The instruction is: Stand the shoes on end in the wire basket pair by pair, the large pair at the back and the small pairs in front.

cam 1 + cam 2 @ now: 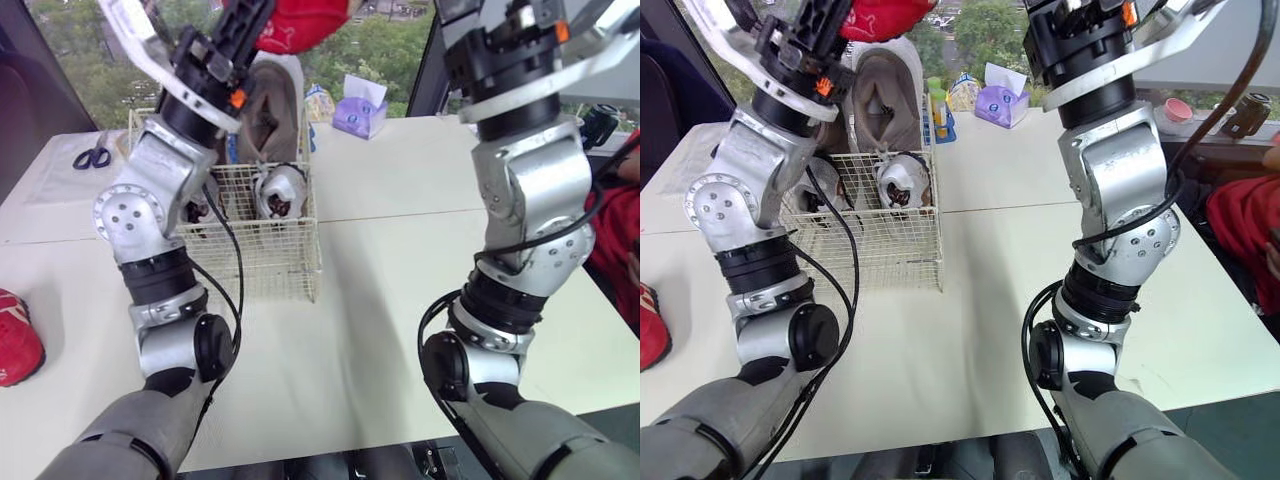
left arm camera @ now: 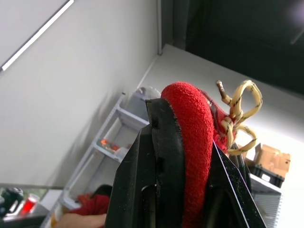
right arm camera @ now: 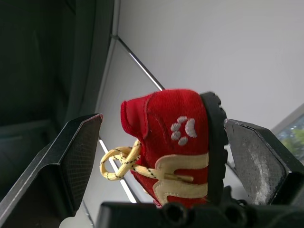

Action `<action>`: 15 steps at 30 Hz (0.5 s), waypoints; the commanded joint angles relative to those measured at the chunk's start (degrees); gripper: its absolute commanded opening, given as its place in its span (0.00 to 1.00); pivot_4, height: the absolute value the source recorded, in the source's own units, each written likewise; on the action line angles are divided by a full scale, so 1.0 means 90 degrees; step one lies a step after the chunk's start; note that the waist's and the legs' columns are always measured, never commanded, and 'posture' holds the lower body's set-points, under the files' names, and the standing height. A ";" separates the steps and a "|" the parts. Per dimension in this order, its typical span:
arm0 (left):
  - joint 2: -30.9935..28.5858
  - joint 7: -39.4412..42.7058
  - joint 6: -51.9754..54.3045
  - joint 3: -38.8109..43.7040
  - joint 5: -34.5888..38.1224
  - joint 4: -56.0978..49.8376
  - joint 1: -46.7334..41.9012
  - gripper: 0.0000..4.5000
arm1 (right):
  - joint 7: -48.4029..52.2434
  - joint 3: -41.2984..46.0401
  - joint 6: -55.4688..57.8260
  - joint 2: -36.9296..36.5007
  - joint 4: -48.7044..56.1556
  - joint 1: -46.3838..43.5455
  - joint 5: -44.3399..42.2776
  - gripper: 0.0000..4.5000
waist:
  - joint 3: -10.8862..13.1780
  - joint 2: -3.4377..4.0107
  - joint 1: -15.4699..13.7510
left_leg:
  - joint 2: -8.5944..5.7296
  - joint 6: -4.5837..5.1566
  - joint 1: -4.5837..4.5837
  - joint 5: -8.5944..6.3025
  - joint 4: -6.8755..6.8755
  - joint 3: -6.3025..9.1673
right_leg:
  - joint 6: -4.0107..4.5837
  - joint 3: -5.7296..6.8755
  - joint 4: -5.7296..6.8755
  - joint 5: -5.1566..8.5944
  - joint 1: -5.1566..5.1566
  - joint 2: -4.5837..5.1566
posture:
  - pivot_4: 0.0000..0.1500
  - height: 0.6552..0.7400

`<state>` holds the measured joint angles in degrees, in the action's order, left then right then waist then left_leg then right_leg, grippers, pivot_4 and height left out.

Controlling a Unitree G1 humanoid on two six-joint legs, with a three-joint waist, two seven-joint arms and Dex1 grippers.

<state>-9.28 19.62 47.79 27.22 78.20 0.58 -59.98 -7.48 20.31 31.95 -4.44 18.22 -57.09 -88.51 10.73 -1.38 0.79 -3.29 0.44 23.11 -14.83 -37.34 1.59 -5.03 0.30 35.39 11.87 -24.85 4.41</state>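
High over table point(image 1: 400, 300), left gripper point(image 2: 185, 124) pinches red shoe point(image 1: 300, 20); right gripper point(image 3: 164, 121) spread around it. You close right squarely on sole, avoid laces point(image 3: 118, 164), then lower into wire basket point(image 1: 285, 255) front.

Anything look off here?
No. In the right gripper, a small red shoe sits between the fingers, its sole beside one finger and a clear gap to the other. The right gripper has not closed on it yet. The left gripper is tight on the same shoe.
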 commanded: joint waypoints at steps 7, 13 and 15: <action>0.0033 0.0060 -0.0075 -0.0394 0.0403 -0.0305 0.0027 0.05 | 0.0308 -0.0385 -0.0348 -0.0326 0.0073 0.0122 0.0759 0.99 | 0.0000 0.0000 -0.0009 | 0.0000 0.0002 0.0001 -0.0001 -0.0005 0.0000 | 0.0000 0.0001 -0.0001 0.0000 0.0003 -0.0004 | 1.00 1.00; -0.0067 0.0052 -0.0019 -0.0566 0.0454 -0.0359 0.0164 0.05 | 0.0499 -0.0481 -0.0472 -0.0352 0.0079 0.0114 0.0922 0.99 | 0.0000 0.0000 -0.0008 | 0.0001 0.0003 -0.0001 -0.0001 -0.0005 0.0001 | 0.0000 0.0000 -0.0001 0.0000 0.0005 -0.0006 | 1.00 1.00; -0.0082 0.0072 -0.0008 -0.0597 0.0438 -0.0355 0.0248 0.05 | 0.0474 -0.0461 -0.0531 -0.0305 0.0100 0.0077 0.0849 0.99 | 0.0000 0.0000 -0.0008 | 0.0001 0.0003 -0.0001 -0.0001 -0.0005 0.0001 | 0.0000 0.0000 -0.0002 0.0000 0.0005 -0.0006 | 1.00 1.00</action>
<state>-9.76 19.62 47.97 22.30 80.70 -0.77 -57.75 -3.50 15.90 28.31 -7.51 17.88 -55.16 -80.09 10.73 -1.38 0.71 -3.28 0.46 23.10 -14.84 -37.38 1.60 -5.03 0.30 35.37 11.87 -24.80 4.36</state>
